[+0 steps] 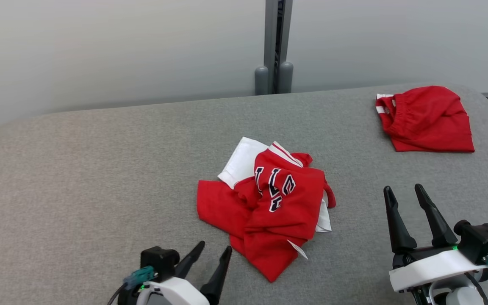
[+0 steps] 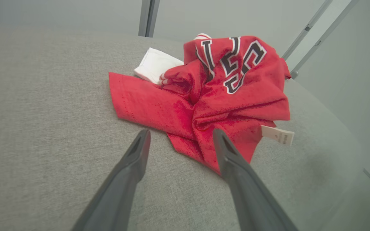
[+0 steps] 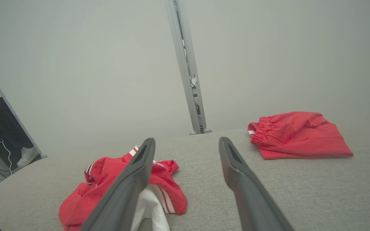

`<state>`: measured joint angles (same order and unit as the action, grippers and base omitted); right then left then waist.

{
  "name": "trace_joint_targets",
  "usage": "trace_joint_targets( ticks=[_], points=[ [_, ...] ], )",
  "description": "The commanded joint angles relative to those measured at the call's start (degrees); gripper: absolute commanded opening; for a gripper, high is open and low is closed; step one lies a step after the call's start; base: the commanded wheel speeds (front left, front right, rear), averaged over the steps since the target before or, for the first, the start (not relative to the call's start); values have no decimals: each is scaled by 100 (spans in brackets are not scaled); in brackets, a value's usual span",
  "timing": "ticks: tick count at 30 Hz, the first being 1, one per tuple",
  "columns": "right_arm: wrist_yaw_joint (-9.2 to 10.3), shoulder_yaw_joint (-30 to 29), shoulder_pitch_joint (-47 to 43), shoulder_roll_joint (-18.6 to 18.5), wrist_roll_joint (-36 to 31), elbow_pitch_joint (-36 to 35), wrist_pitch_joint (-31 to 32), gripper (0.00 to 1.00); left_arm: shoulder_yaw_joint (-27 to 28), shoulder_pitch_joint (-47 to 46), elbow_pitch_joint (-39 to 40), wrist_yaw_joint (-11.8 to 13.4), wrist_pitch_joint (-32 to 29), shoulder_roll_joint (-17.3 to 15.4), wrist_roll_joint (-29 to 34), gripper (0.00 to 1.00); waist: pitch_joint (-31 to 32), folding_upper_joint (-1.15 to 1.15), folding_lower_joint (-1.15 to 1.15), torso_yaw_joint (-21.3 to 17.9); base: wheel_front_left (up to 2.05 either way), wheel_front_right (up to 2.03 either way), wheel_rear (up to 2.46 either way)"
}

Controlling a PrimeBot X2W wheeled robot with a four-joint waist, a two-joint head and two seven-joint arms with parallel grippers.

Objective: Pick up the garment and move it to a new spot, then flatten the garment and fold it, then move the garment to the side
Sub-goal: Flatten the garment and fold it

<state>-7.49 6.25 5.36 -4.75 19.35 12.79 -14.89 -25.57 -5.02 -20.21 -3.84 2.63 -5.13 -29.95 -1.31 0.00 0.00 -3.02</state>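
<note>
A crumpled red garment (image 1: 269, 203) with white panels and dark lettering lies in a heap at the middle of the grey padded table (image 1: 100, 169). The left wrist view has the same garment (image 2: 210, 96) just ahead of the fingertips, a white tag (image 2: 278, 135) at its right edge. My left gripper (image 1: 214, 250) stands open at the lower left, close to the heap's near edge, holding nothing. My right gripper (image 1: 405, 192) is open at the lower right, apart from the heap. In the right wrist view the garment (image 3: 108, 179) lies behind the left finger (image 3: 133, 179).
Red shorts (image 1: 428, 118) with an elastic waistband lie folded at the table's far right corner, also in the right wrist view as the shorts (image 3: 297, 134). A grey post (image 1: 274, 46) stands against the pale wall behind the table. A person's foot (image 3: 27, 155) shows at far left.
</note>
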Motion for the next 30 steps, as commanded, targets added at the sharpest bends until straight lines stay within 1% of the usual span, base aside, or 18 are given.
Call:
trace_joint_targets(
  ticks=[1,7,11,15,20,21,22,23,24,30],
  points=[
    [-2,-14,50,-26,-28,-32,-25,100,-40,-104,-53,-43,-41,-6,-31,100,-69,0,0,-80,0,0,0],
    [-2,-38,229,4,-51,-109,-26,100,-349,-435,-536,-188,-402,88,-167,100,-344,0,0,-309,0,0,0],
    [-2,-57,352,41,-62,-156,-26,100,-514,-587,-786,-278,-764,153,-568,100,-544,0,0,-469,0,0,0],
    [-2,-62,409,86,-55,-189,-25,100,-611,-723,-1050,-262,-1004,184,-829,100,-714,0,0,-620,0,0,0],
    [-2,-95,467,122,-75,-217,-25,100,-746,-882,-1120,-308,-1008,212,-1194,100,-844,0,0,-744,0,0,0],
    [-2,-100,472,130,-77,-217,-25,100,-771,-921,-1110,-313,-975,216,-1244,96,-857,0,0,-755,0,0,0],
    [-2,-108,474,136,-81,-218,-25,100,-793,-952,-1104,-316,-933,220,-1269,65,-867,0,0,-763,0,0,0],
    [-2,-118,473,138,-84,-221,-25,100,-816,-986,-1111,-322,-894,217,-1287,31,-873,0,0,-766,0,0,0],
    [-2,-127,468,142,-90,-222,-25,100,-834,-1016,-1121,-325,-875,214,-1303,0,-873,0,0,-763,0,0,0],
    [-2,-166,425,158,-110,-197,-25,100,-951,-1019,-1073,-338,-809,208,-1296,0,-786,0,0,-622,0,0,0]
  ],
)
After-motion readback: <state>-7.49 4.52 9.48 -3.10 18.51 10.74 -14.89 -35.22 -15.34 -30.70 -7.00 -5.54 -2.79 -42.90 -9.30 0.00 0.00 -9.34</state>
